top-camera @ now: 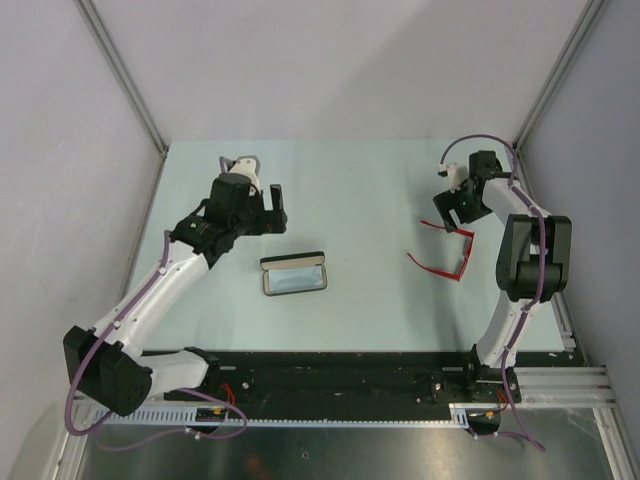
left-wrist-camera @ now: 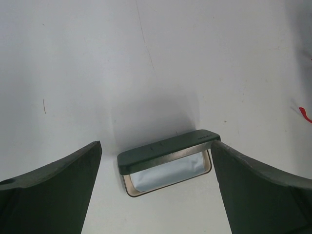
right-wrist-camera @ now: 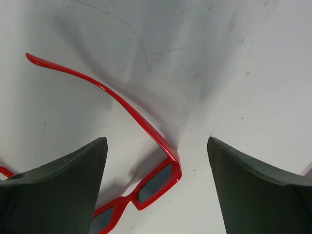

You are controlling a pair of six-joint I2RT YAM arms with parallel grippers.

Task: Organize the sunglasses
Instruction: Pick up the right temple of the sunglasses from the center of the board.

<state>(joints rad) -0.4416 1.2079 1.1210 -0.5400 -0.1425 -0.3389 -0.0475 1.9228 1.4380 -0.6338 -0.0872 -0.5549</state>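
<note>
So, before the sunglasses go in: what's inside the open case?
Only a grey-blue cloth shows inside the case; anything beneath the cloth is covered.

A finger (right-wrist-camera: pixel 53 195) of the right gripper (right-wrist-camera: pixel 156 140) hides part of the sunglasses (right-wrist-camera: pixel 155 183): the second lens and most of one temple.

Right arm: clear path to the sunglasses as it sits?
Probably yes. The right gripper is open directly over the sunglasses, with the frame's corner and one temple arm lying inside its gap. Nothing else sits near them.
</note>
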